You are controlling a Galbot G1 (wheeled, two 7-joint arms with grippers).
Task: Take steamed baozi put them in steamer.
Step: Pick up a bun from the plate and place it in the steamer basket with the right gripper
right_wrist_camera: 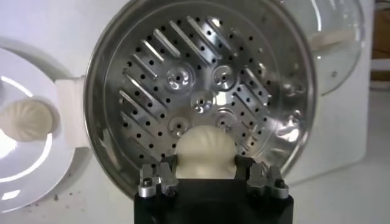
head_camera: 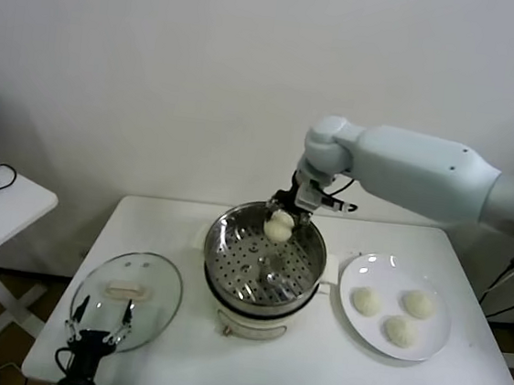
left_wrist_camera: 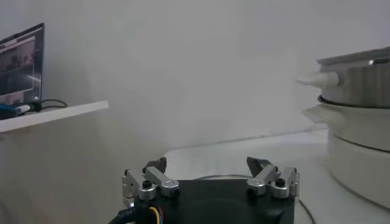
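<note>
- Over the middle of the head view, the right pincer (head_camera: 281, 215) is hanging above the far rim of the steamer (head_camera: 229, 286), its fingers pinching one steamed baozi (head_camera: 278, 227) from both sides.
- At the lower centre of the right wrist view, that bun (right_wrist_camera: 204, 151) is sitting between the fingers (right_wrist_camera: 159, 172), with the perforated floor of the steamer (right_wrist_camera: 146, 73) below it and bare of buns.
- On the right of the head view, three more buns (head_camera: 367, 302) are waiting on a white plate (head_camera: 364, 269) just beside the steamer, all on the white bench (head_camera: 312, 373).
- Toward the lower left of the head view, the left pincer (head_camera: 97, 327) is idling by the bench's near edge with its fingers spread, over a glass lid (head_camera: 152, 273).
- Judging by this, the task is only starting: the first bun is not yet released, and three are left to fetch.
</note>
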